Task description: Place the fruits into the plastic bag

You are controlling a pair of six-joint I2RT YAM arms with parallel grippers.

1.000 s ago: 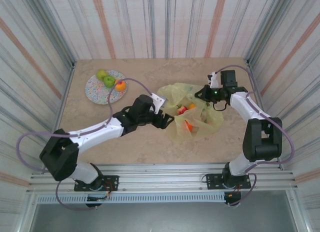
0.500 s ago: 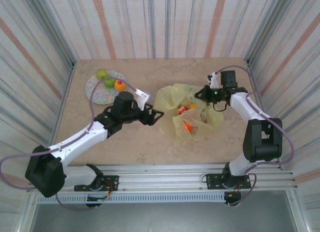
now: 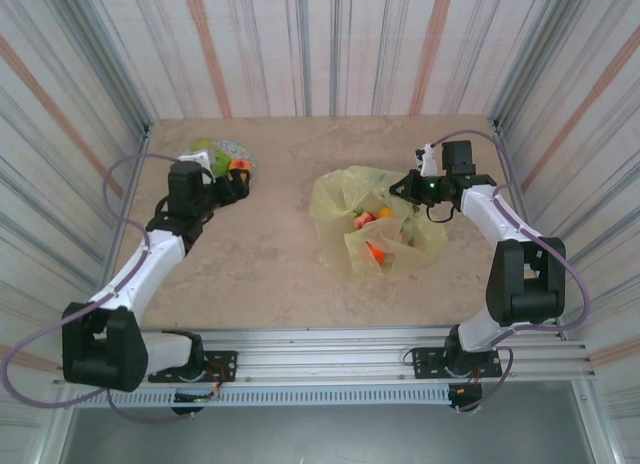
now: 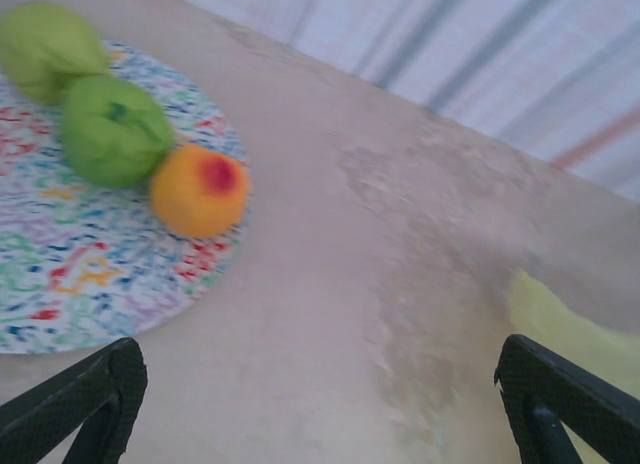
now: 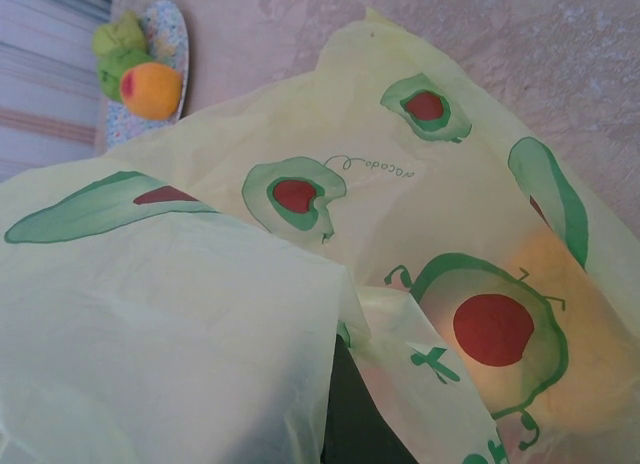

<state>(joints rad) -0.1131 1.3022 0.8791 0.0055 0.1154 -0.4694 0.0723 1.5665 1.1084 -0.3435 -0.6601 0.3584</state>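
At the left of the table (image 3: 270, 274), a speckled plate (image 4: 60, 274) carried three fruits in a touching row: a pale green fruit (image 4: 45, 44) farthest out, a darker green fruit (image 4: 110, 129) next, and a peach (image 4: 198, 189) near the plate's rim. The left gripper (image 4: 318, 364) hung over the plate's near edge with its fingers (image 4: 95, 399) spread wide and nothing between them. In the wrist view the peach lay ahead and to the left of the gap, the closest of the three. It was round, with no long axis to line up on, so the jaws would likely need only a shift left and forward.

Across bare tabletop to the right, the plastic bag (image 3: 340, 194) lay crumpled. A red fruit (image 3: 365, 220) and an orange fruit (image 3: 376, 251) were visible inside it. At the bag's far-right rim the right gripper (image 3: 403, 185) was pressed together, apparently pinching the film to hold the mouth up. It was well apart from the plate, so the left arm was much nearer the remaining fruits.
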